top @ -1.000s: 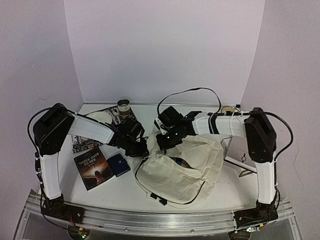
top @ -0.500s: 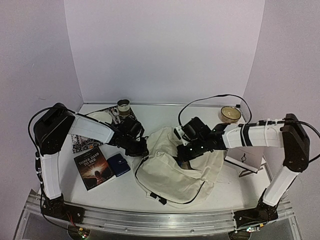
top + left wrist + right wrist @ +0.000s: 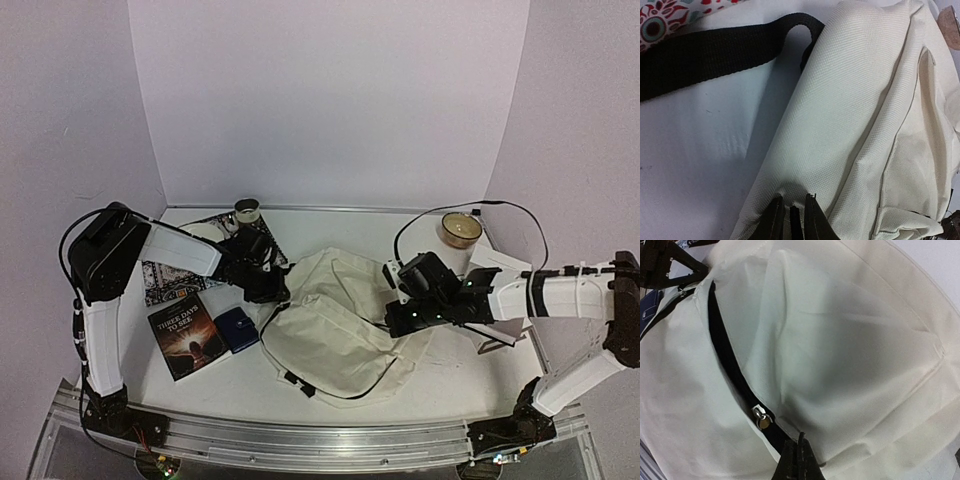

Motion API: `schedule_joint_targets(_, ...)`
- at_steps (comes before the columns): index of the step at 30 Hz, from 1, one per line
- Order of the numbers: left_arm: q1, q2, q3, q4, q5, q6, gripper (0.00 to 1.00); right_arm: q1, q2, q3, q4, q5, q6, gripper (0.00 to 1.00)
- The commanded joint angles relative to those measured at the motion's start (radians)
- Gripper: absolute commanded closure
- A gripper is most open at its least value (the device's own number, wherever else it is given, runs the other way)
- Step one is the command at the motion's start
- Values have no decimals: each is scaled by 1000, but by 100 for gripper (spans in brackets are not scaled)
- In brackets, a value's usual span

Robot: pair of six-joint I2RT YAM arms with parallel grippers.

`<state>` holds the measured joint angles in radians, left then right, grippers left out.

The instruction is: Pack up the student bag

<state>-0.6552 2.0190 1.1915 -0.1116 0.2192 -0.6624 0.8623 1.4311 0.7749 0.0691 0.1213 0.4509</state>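
now student bag (image 3: 335, 325) between left pincer (image 3: 790, 221), right pincer (image 3: 799, 460); left apparently gripping edge.

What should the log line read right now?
left gripper: shut on student bag fabric | right gripper: shut on its zipper edge | book, blue pouch: beside bag, unpacked

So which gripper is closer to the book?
Left. The left gripper sits at the left edge of the student bag, near the book; the right gripper is at the bag's opposite, right side.

book (image 3: 188, 338) cover, title "THREE DAYS TO SEE", white capitals
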Motion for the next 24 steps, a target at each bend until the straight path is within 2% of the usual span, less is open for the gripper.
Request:
schedule_joint_targets(1,83,87,-22,-201,-108,8,84,-6,-73,-45,-65,128,26,100)
schedule_joint_targets(7,117,105,3,-201,-88,8,84,-18,-79,-105,-69,206,88,100)
schedule_joint_targets(15,139,113,9,-204,-86,3,84,-67,-59,-186,-69,275,276,100)
schedule_joint_targets(24,137,97,-10,-191,-50,-8,84,-97,-15,-137,-15,164,165,100)
